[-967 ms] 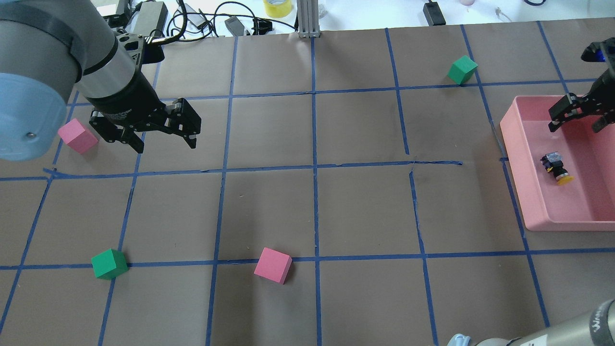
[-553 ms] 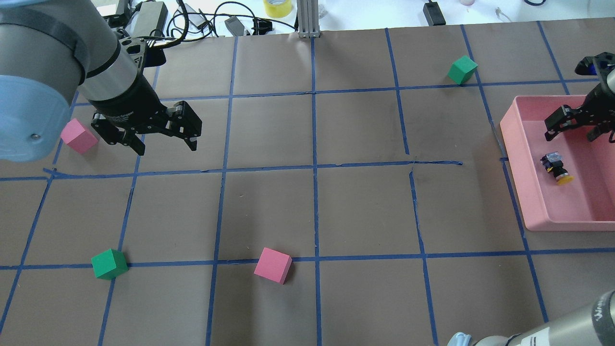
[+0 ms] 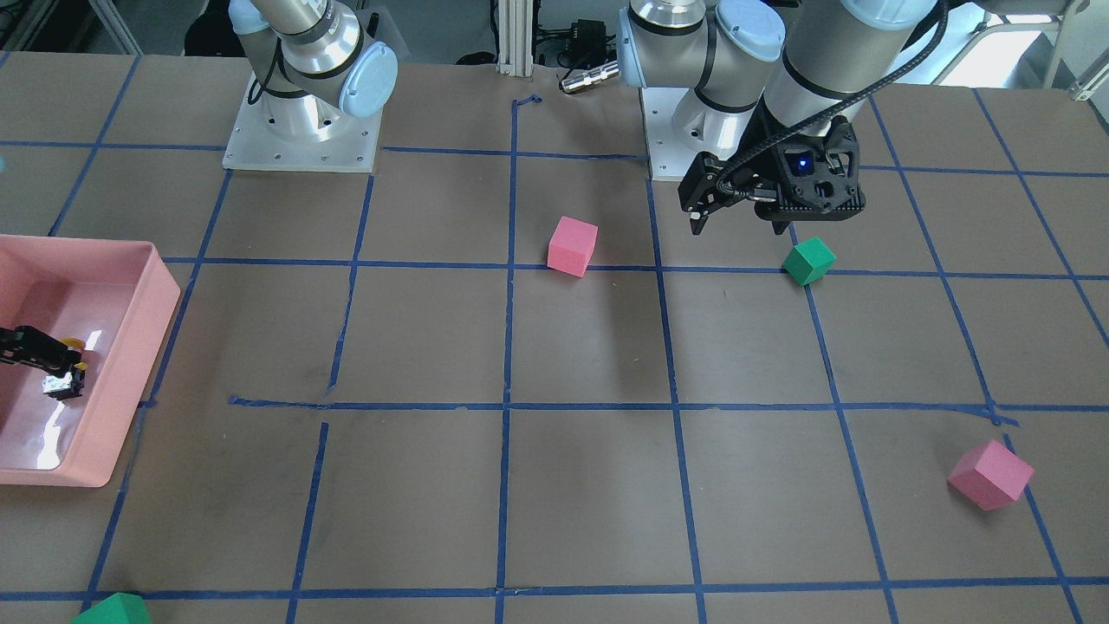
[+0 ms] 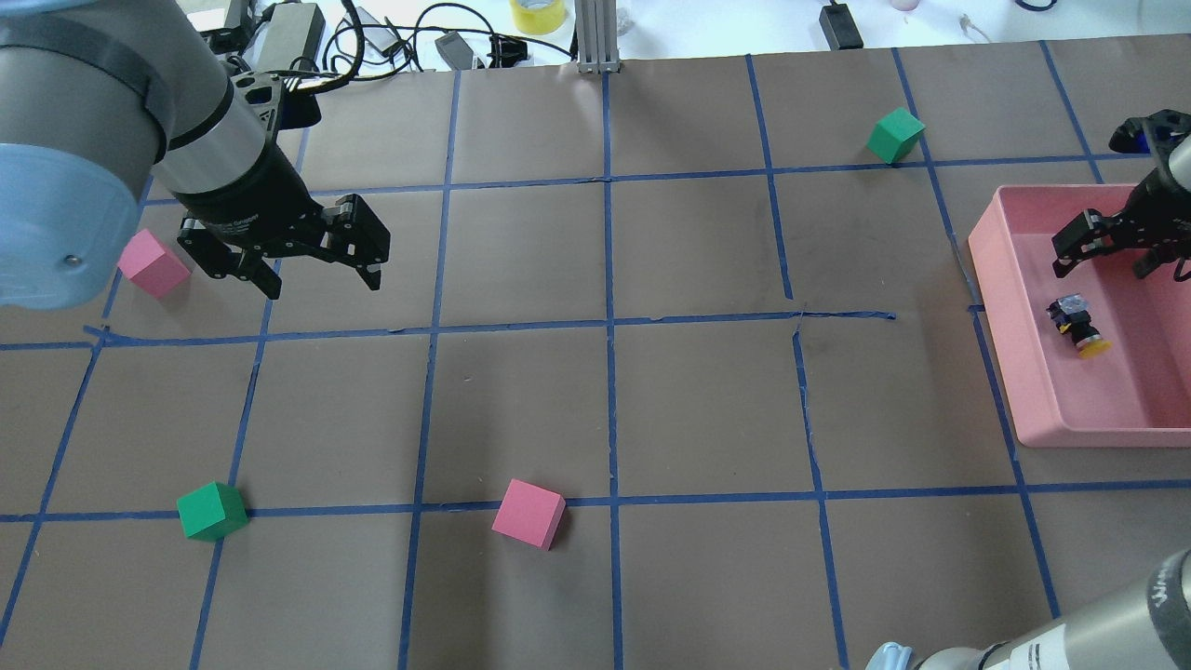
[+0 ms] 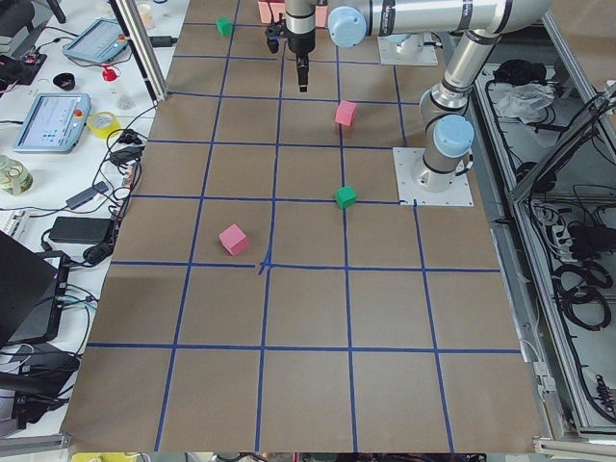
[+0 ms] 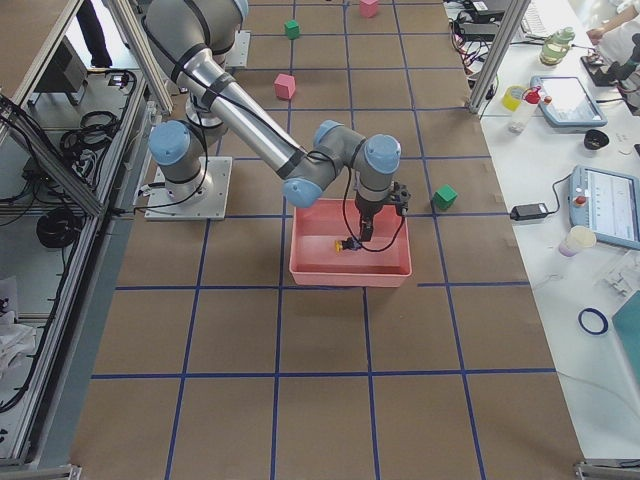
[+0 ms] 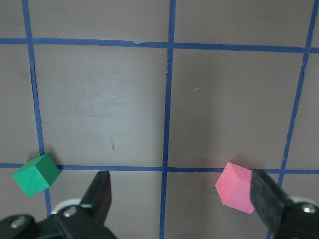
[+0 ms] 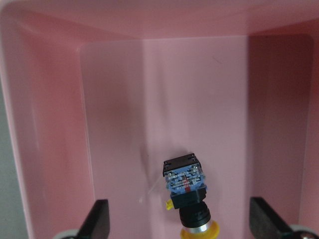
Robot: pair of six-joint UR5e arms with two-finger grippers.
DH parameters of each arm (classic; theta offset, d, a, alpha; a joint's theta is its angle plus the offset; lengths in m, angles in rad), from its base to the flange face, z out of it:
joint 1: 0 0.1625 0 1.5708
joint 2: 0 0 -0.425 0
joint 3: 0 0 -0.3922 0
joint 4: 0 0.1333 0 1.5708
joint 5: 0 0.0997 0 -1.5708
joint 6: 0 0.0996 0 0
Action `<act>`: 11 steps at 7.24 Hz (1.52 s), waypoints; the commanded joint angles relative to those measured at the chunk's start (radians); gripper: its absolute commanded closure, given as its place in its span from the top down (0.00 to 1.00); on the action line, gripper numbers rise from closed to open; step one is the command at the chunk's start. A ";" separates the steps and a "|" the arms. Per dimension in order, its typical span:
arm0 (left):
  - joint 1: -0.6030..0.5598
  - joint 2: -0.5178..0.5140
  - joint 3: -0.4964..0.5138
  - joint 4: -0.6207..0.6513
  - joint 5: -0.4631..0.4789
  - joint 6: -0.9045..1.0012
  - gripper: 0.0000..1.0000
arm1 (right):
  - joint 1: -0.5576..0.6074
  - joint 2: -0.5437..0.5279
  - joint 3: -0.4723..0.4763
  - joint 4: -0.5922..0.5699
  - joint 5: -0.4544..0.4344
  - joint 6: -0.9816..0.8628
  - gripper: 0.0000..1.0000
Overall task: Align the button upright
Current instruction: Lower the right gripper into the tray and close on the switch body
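Observation:
The button (image 4: 1077, 326) lies on its side on the floor of the pink tray (image 4: 988, 251), its yellow cap pointing toward the robot's side. My right gripper (image 4: 1107, 259) hovers open over the tray, just beyond the button's boxy base. In the right wrist view the button (image 8: 187, 191) lies between and ahead of the open fingers (image 8: 98, 221), untouched. It also shows in the front-facing view (image 3: 61, 381). My left gripper (image 4: 321, 279) is open and empty, held above the table's left part.
Foam cubes lie on the brown gridded table: pink (image 4: 149, 263) beside my left gripper, green (image 4: 212, 511), pink (image 4: 528, 514) and green (image 4: 895, 135). Cables and adapters (image 4: 372, 37) lie along the far edge. The tray walls (image 8: 45, 124) stand close around the button.
My right gripper has moved a little toward the button over the tray, still open. My left arm has shifted only slightly. The button has not moved.

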 commanded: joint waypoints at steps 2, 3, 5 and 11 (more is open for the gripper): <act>0.001 -0.012 0.001 0.028 0.005 -0.001 1.00 | 0.000 0.002 0.001 -0.001 -0.004 0.000 1.00; 0.000 -0.014 0.000 0.026 0.006 -0.001 1.00 | -0.003 0.004 0.001 0.002 0.006 -0.024 1.00; 0.000 -0.012 0.001 0.028 0.008 0.000 1.00 | -0.012 0.036 0.001 -0.001 0.006 -0.093 1.00; 0.000 -0.012 0.000 0.026 0.028 -0.001 1.00 | -0.015 0.087 0.001 -0.067 -0.004 -0.225 1.00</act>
